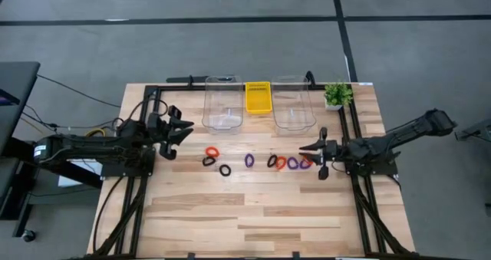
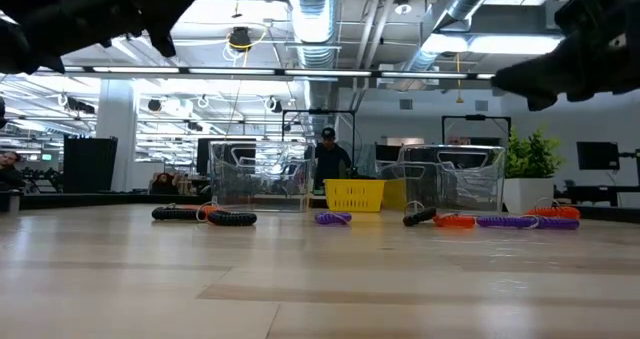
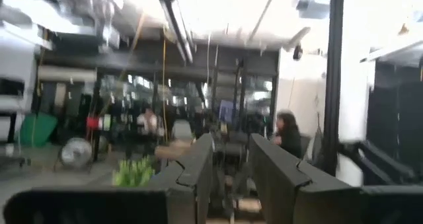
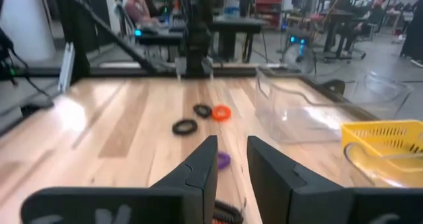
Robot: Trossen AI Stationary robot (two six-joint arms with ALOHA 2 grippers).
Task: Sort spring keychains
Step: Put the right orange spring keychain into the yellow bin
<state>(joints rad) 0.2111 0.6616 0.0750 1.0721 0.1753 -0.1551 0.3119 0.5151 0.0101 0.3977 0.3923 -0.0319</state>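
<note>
While both arms hang above the table, the spring keychains lie in a loose row across its middle, orange, black and purple. The left tool sits near the table's left edge, fingers slightly apart and empty. The right tool hovers just beside the row's right end, narrowly parted, holding nothing. Beyond stand two clear bins with a yellow basket between them.

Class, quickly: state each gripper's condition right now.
Left gripper: open, holding nothing.
Right gripper: open, holding nothing.
</note>
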